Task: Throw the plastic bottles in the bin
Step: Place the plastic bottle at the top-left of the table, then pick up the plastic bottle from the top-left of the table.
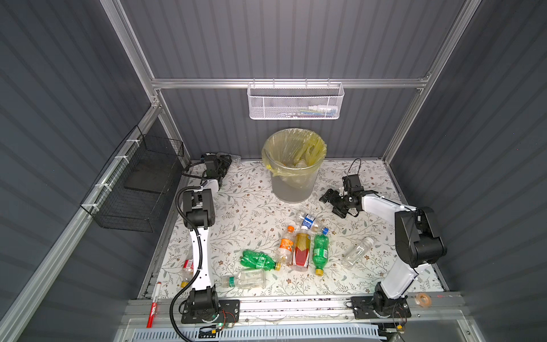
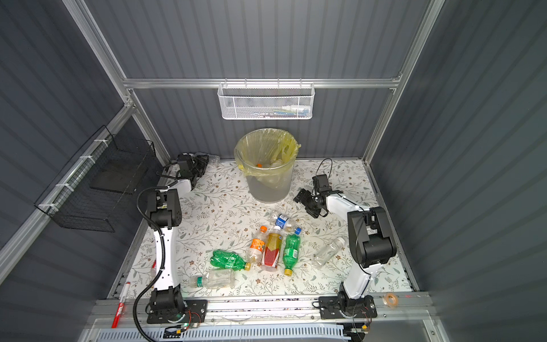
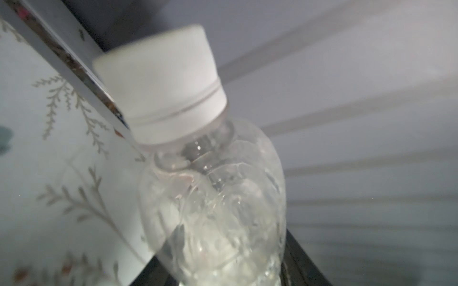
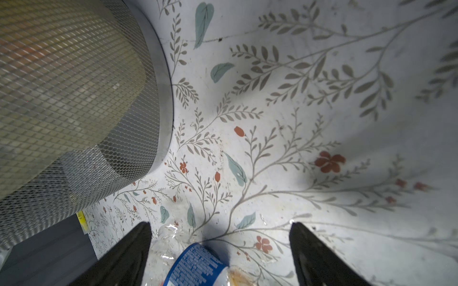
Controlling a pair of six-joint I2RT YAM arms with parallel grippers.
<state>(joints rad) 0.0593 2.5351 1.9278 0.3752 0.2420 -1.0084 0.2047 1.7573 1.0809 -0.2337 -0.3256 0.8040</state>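
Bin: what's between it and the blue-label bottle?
Nothing: bare floral tabletop separates bin and blue-label bottle, seen in both top views and the right wrist view.

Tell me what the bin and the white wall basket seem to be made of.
The bin looks like grey metal mesh: a diamond weave and base band show in the right wrist view. Its liner looks like thin, yellowish, translucent plastic. The white basket is probably painted metal mesh, by its regular holes.

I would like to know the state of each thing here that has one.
left hand, shut on the white-capped bottle.
right hand, open, empty.
bin, upright, bag-lined, bottles inside.
amber bottle, lying, capped.
crushed green bottle, lying, capped.
blue-label bottle, lying, crumpled.
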